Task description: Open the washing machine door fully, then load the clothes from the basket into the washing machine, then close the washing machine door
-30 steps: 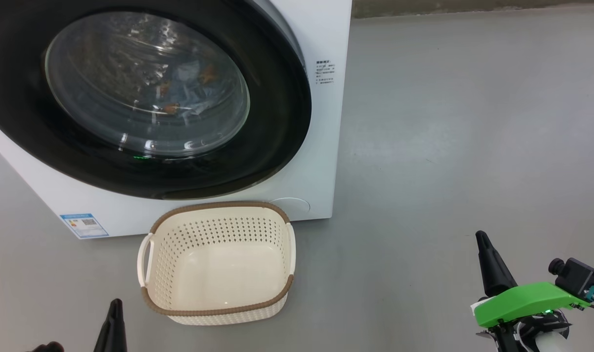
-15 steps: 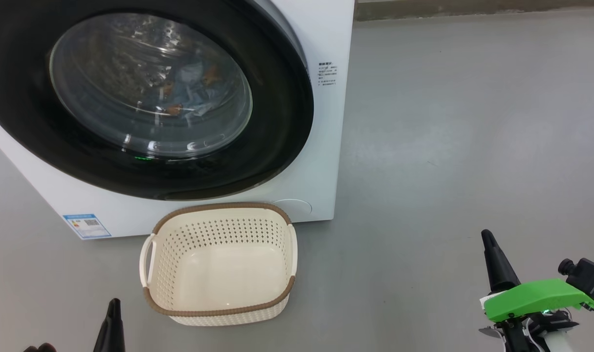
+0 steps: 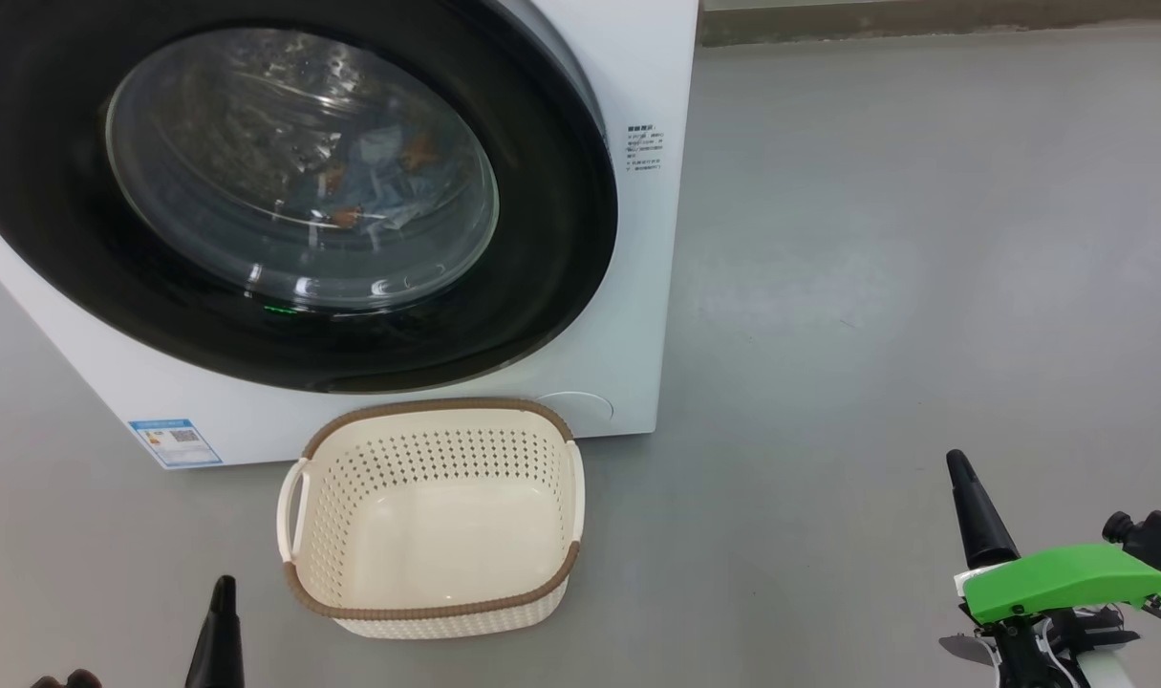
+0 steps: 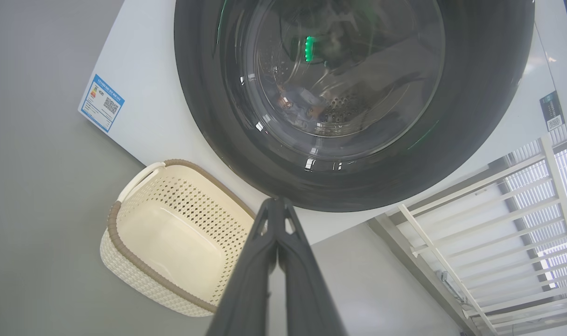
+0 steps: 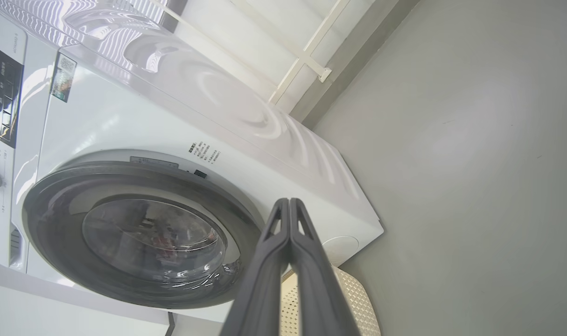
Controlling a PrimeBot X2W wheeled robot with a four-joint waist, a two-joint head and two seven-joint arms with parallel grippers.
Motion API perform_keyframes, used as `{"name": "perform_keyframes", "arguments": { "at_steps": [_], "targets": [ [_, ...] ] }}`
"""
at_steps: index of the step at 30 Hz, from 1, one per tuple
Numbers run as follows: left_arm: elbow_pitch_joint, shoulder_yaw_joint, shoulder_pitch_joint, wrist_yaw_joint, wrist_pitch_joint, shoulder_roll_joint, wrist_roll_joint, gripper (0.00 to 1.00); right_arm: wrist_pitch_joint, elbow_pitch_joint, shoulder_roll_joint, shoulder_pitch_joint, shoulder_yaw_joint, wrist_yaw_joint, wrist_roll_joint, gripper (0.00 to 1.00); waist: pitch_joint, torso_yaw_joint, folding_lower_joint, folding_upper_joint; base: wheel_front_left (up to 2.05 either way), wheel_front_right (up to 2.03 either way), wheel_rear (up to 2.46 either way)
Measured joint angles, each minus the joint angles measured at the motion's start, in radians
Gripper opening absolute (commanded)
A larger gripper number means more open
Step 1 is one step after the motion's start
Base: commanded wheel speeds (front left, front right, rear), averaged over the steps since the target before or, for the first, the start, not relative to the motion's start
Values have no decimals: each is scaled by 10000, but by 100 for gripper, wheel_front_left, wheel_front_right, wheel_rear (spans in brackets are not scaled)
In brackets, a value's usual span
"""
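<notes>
Two small garments, the clothes (image 3: 379, 182), lie behind the glass of the washing machine door (image 3: 551, 287), a pale-blue heap with orange spots low in the drum. The door sits flush against the front of the washing machine (image 3: 642, 315), so it reads as closed. The basket (image 3: 427, 609) stands on the grey floor (image 3: 876, 287) just in front of the machine, below the door, with nothing in it.

Over the last second almost nothing in the scene itself has changed. Machine, basket and blue label sticker (image 3: 174, 441) have all slid a little to the right together in the head view, which is the camera turning, not the things moving. The right pincer (image 5: 289, 203) has drifted slightly further toward the lower right corner of that view, while the left pincer (image 4: 276, 204) keeps its place at the lower left. Both have their fingers pressed together with nothing between them, and both hang well apart from door and basket.

Judged from this, all three parts of the task look done and the arms seem to be settling to rest. Whether the latch has truly caught cannot be told.
</notes>
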Motion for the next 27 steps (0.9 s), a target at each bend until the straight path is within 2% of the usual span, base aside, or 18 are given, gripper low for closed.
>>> {"name": "perform_keyframes", "arguments": {
  "at_steps": [27],
  "targets": [
    [-176, 267, -208, 0, 807, -127, -2765, 0, 752, -267, 123, 12, -587, -2, 2456, 0, -118, 112, 0, 0, 0, 0, 0]
  ]
}}
